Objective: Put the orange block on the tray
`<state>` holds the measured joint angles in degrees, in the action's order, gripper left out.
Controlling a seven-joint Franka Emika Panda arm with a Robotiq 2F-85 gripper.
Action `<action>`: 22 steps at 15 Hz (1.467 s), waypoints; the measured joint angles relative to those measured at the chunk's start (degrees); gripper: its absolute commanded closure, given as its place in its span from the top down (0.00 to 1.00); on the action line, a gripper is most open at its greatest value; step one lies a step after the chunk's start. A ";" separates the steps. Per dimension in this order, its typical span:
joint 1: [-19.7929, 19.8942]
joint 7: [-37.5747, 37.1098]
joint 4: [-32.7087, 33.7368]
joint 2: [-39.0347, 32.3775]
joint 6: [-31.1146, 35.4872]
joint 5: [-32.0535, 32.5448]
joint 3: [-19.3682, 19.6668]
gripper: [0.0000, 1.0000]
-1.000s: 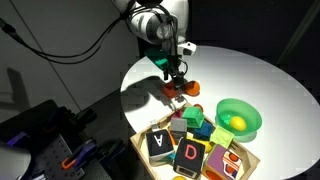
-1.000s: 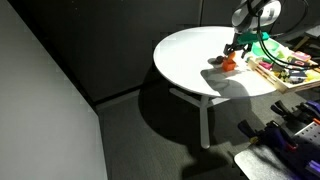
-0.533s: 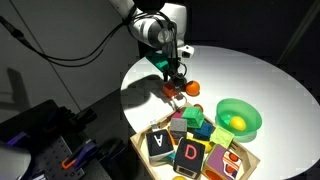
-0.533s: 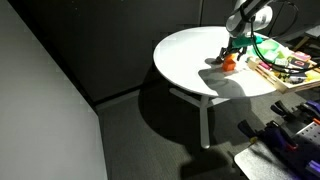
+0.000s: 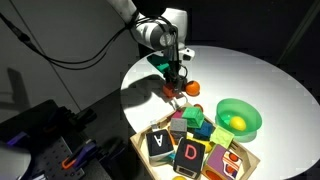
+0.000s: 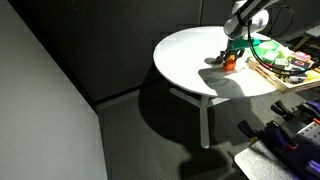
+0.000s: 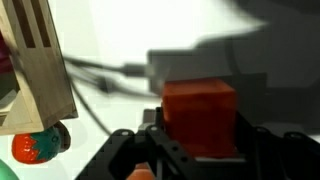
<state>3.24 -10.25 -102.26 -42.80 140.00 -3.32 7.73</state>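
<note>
The orange block (image 7: 200,112) rests on the white round table (image 5: 240,75) and fills the space between my fingers in the wrist view. My gripper (image 7: 200,138) is down over it with a finger on either side, closing on it. In both exterior views the gripper (image 5: 177,84) (image 6: 231,55) reaches straight down to the block (image 5: 181,91) (image 6: 229,63), which it only partly hides. The wooden tray (image 5: 141,139) with letter cards and coloured blocks stands near the table's edge, a short way from the block. A corner of the tray (image 7: 40,60) shows at the left of the wrist view.
A green bowl (image 5: 238,118) holding something yellow stands beside the tray. A small red and green toy (image 7: 40,143) lies on the table near the tray's corner. A second orange piece (image 5: 194,88) lies next to the block. Shadows of cables (image 7: 110,72) cross the table behind the block.
The gripper has come down a little over the orange block and its jaws have partly closed from wide open around the block. The block has stayed in place.
</note>
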 measured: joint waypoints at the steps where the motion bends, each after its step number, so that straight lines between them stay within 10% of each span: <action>1: -0.15 -0.28 0.25 0.03 -0.24 0.00 0.18 0.31; 22: 5.29 -4.95 -9.58 20.52 -14.29 3.21 7.57 0.25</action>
<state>8.53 -15.21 -111.84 -22.27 125.71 -0.11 15.30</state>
